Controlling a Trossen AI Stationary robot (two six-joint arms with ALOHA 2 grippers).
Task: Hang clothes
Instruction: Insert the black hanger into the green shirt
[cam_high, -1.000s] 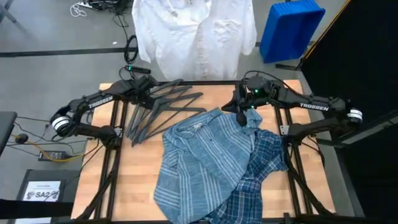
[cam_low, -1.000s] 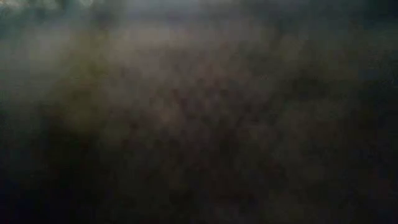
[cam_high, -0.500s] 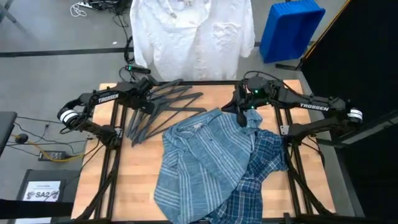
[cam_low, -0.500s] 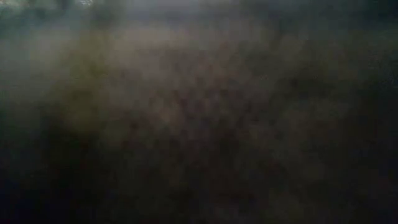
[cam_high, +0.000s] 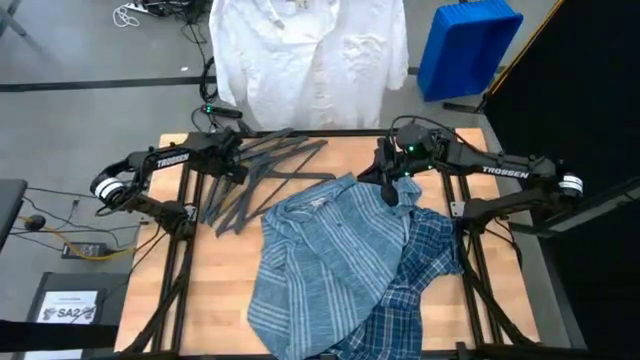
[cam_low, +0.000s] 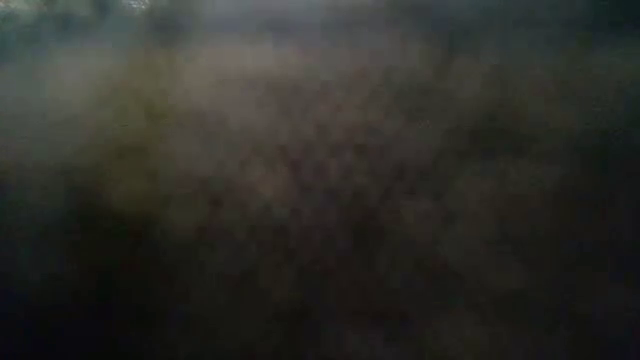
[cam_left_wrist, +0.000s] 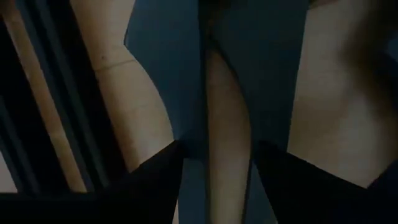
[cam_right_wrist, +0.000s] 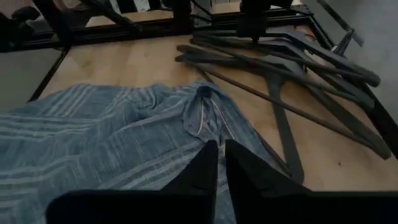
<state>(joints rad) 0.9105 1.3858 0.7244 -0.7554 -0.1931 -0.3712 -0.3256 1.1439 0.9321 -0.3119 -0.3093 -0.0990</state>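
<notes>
Left gripper (cam_high: 232, 152) at 11 o'clock sits down in the hangers (cam_high: 262, 170), fingers parted around one bar, likely to pull one free, while right gripper (cam_high: 388, 186) at 1 o'clock, nearly closed, hovers over the striped shirt (cam_high: 325, 255) mid-table, plaid shirt (cam_high: 425, 265) beneath it, white shirt (cam_high: 310, 55) already hung at 12.

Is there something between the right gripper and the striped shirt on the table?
Nothing visible. The right gripper hangs directly over the striped shirt near its collar; the hangers lie aside.
</notes>
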